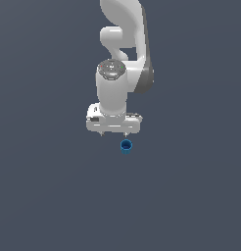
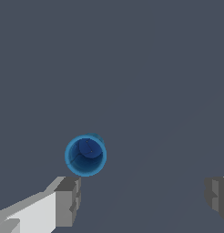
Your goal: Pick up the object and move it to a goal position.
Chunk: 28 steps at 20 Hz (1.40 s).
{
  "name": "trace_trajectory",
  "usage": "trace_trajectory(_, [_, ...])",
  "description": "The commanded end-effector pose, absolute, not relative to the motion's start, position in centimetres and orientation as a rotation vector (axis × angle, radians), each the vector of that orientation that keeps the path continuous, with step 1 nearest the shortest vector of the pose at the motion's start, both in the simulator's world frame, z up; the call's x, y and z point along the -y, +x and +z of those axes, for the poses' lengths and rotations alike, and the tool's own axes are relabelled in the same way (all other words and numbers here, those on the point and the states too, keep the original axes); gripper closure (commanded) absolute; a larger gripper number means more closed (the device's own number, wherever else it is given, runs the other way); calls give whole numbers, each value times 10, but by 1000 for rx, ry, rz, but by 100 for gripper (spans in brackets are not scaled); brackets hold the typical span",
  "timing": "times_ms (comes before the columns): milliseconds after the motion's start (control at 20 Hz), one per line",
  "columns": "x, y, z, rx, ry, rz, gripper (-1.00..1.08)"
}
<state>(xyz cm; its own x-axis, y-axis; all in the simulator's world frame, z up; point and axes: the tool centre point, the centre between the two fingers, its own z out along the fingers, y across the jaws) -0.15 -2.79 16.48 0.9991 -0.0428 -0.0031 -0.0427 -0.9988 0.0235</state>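
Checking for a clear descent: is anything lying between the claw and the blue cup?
No. In both views only bare grey floor separates the claw from the cup; the cup sits off its open fingers.

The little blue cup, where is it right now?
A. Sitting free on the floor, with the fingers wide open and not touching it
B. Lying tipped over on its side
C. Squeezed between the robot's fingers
A. In the wrist view the blue cup stands upright with its dark inside showing, and the gripper has its fingers spread far apart, none of them touching it.
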Motion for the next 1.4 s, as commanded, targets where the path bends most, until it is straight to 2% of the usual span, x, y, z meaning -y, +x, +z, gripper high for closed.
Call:
trace_trajectory(0, [28,-2,165,67,3117,-6,-92])
trace_trajectory(800, [24,-10,158,-30,3107,-52,-92])
trace_trajectory(1350, [10,-9,141,104,3115,-37,-92])
